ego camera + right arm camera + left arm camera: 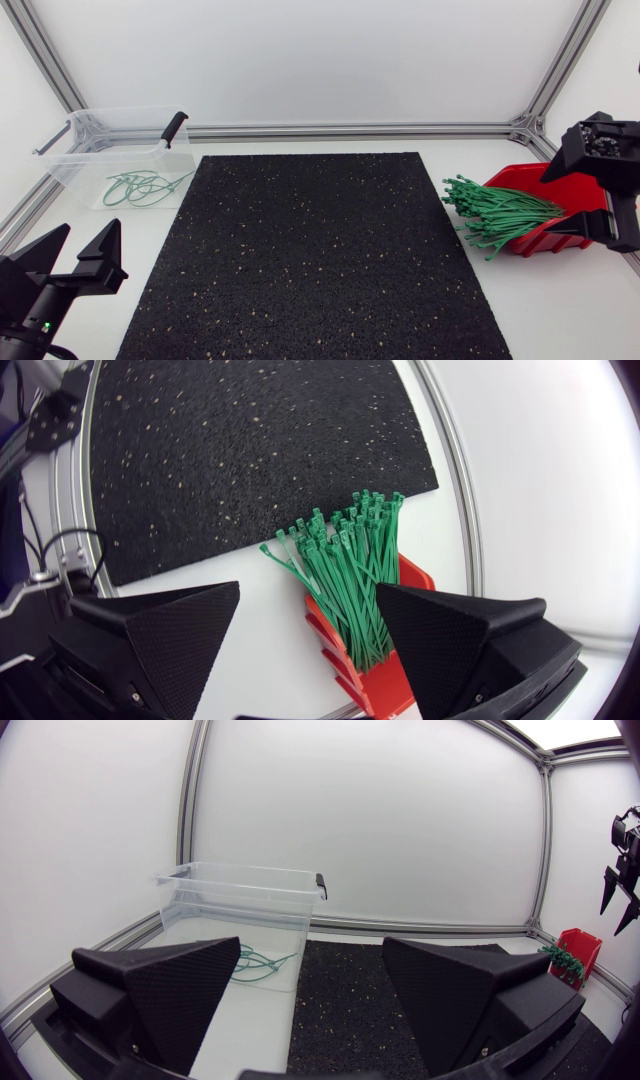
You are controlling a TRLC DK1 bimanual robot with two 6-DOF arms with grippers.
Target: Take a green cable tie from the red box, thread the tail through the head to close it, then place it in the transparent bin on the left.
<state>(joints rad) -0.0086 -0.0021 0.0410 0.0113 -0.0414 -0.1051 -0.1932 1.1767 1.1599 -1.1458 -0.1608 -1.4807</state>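
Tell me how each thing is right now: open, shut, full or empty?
left gripper: open, holding nothing.
right gripper: open, holding nothing, over the red box.
red box: holds a bundle of ties.
green cable ties: straight, not closed, heads poking out past the box.
transparent bin: no lid on.
looped ties: lying inside the bin.

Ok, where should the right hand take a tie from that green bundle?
By the head ends, which fan loose past the open front of the red box. Come from above: the tails lie packed inside, and the open right hand hangs overhead.
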